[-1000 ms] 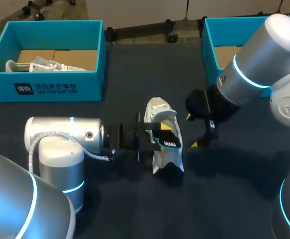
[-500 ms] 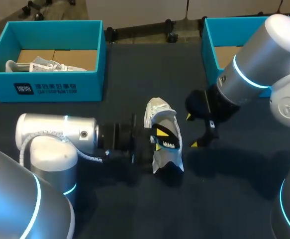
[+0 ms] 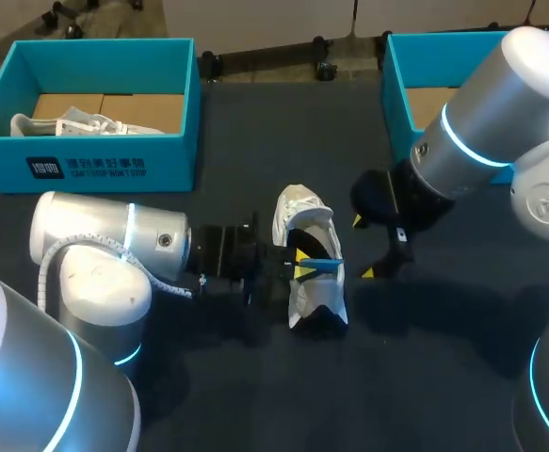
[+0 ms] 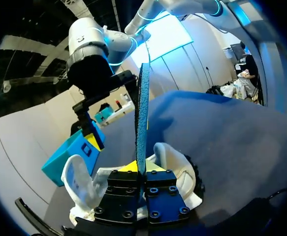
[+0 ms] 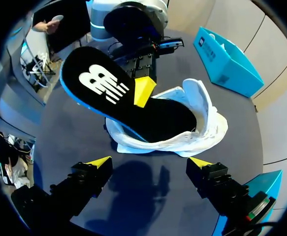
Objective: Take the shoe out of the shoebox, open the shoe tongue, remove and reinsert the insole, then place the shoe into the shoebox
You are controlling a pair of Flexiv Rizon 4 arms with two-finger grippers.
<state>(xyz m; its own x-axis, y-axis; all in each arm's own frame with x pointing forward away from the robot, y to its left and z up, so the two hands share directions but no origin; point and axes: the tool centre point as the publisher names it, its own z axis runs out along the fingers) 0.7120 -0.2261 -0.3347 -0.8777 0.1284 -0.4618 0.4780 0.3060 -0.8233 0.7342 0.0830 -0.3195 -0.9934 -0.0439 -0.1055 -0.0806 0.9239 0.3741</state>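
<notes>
A white shoe (image 3: 302, 209) lies on the dark table (image 3: 255, 395), mid-table. My left gripper (image 3: 299, 265) comes in from the left and is shut on the insole (image 3: 323, 266), which stands partly out of the shoe's opening. In the left wrist view the insole (image 4: 142, 118) rises edge-on, blue, from my left gripper (image 4: 143, 169), with the shoe (image 4: 170, 157) beneath. The right wrist view shows the insole's (image 5: 109, 88) black top with a white logo above the shoe (image 5: 197, 123). My right gripper (image 3: 363, 247) (image 5: 150, 162) hangs open just right of the shoe, holding nothing.
A blue shoebox (image 3: 114, 169) at the back left holds another white shoe (image 3: 67, 122). A second blue shoebox (image 3: 401, 75) stands at the back right, partly hidden by my right arm. The shoe lies between both arms.
My left gripper has closed on the insole and its wrist has turned, so the insole now shows its blue edge instead of its black top. The right arm has not moved.
</notes>
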